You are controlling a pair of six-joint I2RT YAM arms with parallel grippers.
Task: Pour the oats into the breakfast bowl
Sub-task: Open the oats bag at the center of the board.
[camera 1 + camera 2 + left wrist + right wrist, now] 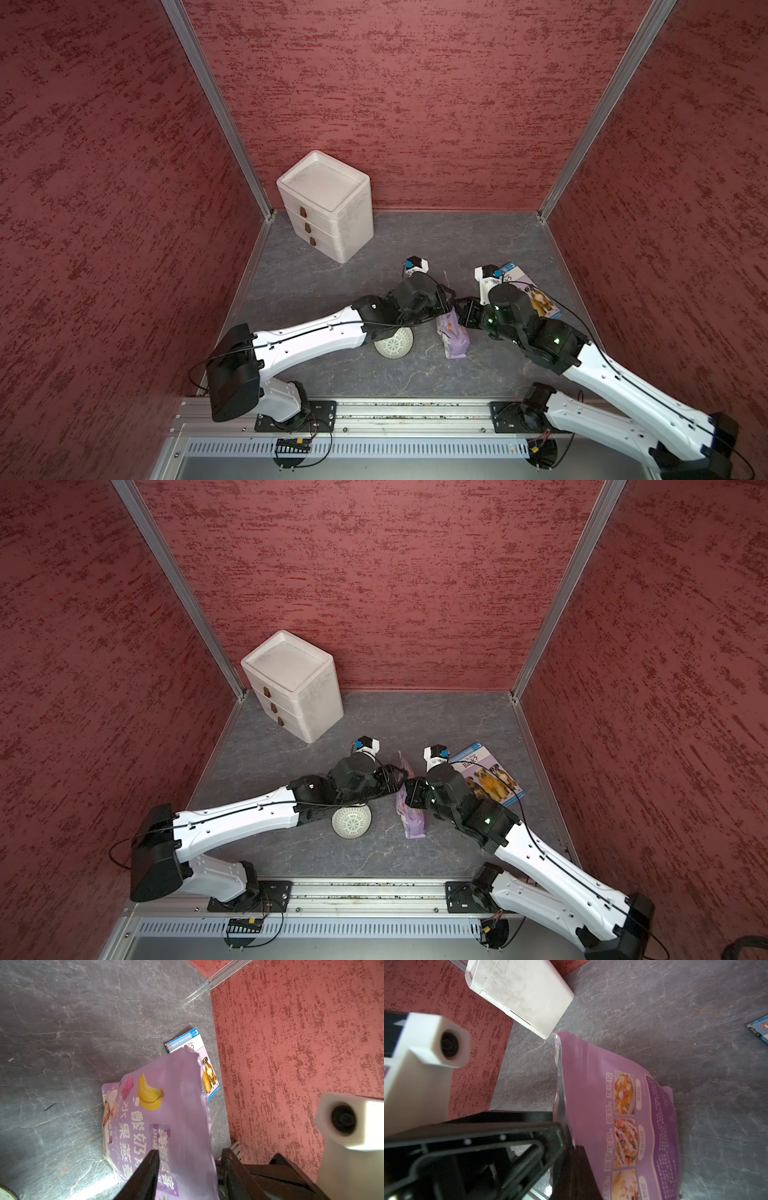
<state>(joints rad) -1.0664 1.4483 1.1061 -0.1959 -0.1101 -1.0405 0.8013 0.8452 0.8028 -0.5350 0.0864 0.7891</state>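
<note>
My right claw is pressed together on the torn top edge of the pouch. The pouch stands upright on the counter, about midway between its left and right edges. My left claw meets the same top from the other side. Its fingers are spread, one in front of the printed face and one past the pouch's edge, so it pinches nothing. The bowl sits near the pouch on its left, apart from it and half under my left forearm. A book lies near the right edge, and a drawer box stands in the far left corner.
</note>
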